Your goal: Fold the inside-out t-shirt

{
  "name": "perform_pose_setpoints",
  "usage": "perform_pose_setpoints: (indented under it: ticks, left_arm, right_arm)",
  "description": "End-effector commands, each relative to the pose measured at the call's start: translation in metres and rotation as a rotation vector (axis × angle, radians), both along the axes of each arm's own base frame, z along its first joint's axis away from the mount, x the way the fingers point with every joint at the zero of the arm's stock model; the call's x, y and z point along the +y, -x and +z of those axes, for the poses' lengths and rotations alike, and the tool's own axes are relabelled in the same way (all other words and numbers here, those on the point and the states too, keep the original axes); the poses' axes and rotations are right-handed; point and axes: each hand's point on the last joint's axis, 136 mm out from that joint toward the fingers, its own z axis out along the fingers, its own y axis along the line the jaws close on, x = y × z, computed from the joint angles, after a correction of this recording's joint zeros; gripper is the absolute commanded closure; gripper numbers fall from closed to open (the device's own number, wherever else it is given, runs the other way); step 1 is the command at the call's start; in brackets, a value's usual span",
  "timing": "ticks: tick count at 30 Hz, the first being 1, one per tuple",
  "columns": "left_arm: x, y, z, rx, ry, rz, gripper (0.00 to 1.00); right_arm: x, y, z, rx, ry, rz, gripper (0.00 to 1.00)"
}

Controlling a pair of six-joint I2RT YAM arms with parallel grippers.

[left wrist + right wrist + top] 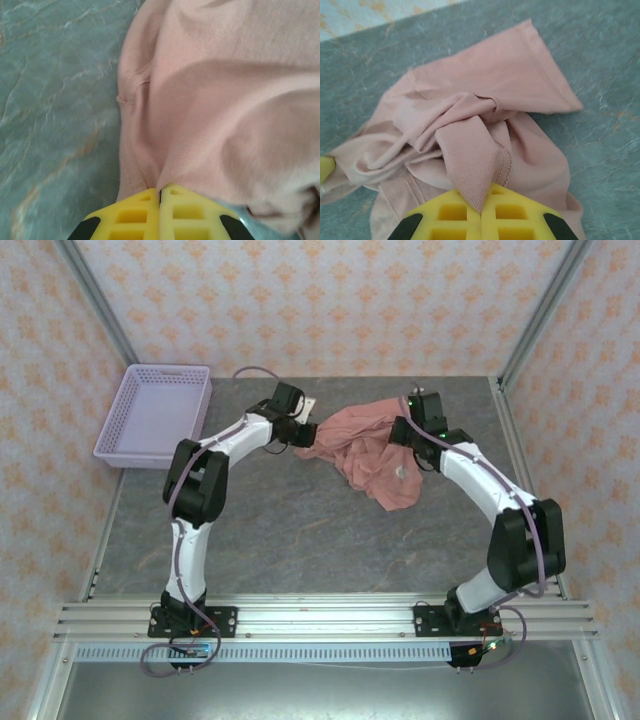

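Shirt: the inside-out t-shirt (pixel 365 455) was seen crumpled at the far middle of the surface (pixel 300 530).
Left end effector (pixel 160 192): was clamped on the shirt's edge.
Right end effector (pixel 481 210): was clamped on a hemmed fold.
Progress: no fold was judged made; spreading and folding were left.
Unclear: the outward face could not be told; lower layers were hidden.

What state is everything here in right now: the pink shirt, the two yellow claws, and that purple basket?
t-shirt: crumpled in a heap on the table, not yet folded.
left gripper: shut, pinching the t-shirt's cloth.
right gripper: shut, pinching a fold of the t-shirt.
basket: upright, empty.
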Motion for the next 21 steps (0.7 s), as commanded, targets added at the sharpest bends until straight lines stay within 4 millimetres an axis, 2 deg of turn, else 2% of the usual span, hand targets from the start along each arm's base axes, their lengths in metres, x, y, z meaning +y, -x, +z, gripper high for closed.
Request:
perform_pose_setpoints:
  ticks: [1, 2, 4, 6, 7, 10, 13, 15, 18, 21]
  left_arm:
    - [0.010, 0.006, 0.161, -0.330, 0.177, 0.045, 1.00]
    - [0.014, 0.015, 0.190, -0.395, 0.207, 0.055, 1.00]
    - [0.024, 0.043, 0.263, -0.559, 0.292, 0.071, 1.00]
    - [0.042, 0.068, 0.316, -0.700, 0.330, 0.128, 1.00]
    - [0.054, 0.081, 0.338, -0.764, 0.333, 0.165, 1.00]
    - [0.084, 0.112, 0.386, -0.907, 0.321, 0.247, 1.00]
    - [0.100, 0.133, 0.415, -0.983, 0.294, 0.283, 1.00]
    - [0.108, 0.140, 0.427, -1.001, 0.257, 0.296, 1.00]
    - [0.119, 0.144, 0.427, -0.985, 0.186, 0.329, 1.00]
    - [0.124, 0.144, 0.411, -0.937, 0.137, 0.347, 1.00]
  right_arm:
    - [-0.009, 0.010, 0.114, -0.264, 0.014, 0.018, 1.00]
    - [-0.007, 0.016, 0.136, -0.316, -0.001, 0.036, 1.00]
    - [-0.006, 0.032, 0.186, -0.441, -0.033, 0.074, 1.00]
    - [-0.006, 0.047, 0.225, -0.546, -0.048, 0.098, 1.00]
    - [-0.011, 0.063, 0.252, -0.615, -0.048, 0.098, 1.00]
    - [-0.024, 0.084, 0.291, -0.701, -0.024, 0.068, 1.00]
    - [-0.031, 0.099, 0.315, -0.752, -0.025, 0.051, 1.00]
    - [-0.028, 0.104, 0.321, -0.760, -0.047, 0.071, 1.00]
    - [-0.020, 0.107, 0.318, -0.741, -0.083, 0.114, 1.00]
    - [-0.012, 0.104, 0.302, -0.691, -0.100, 0.149, 1.00]
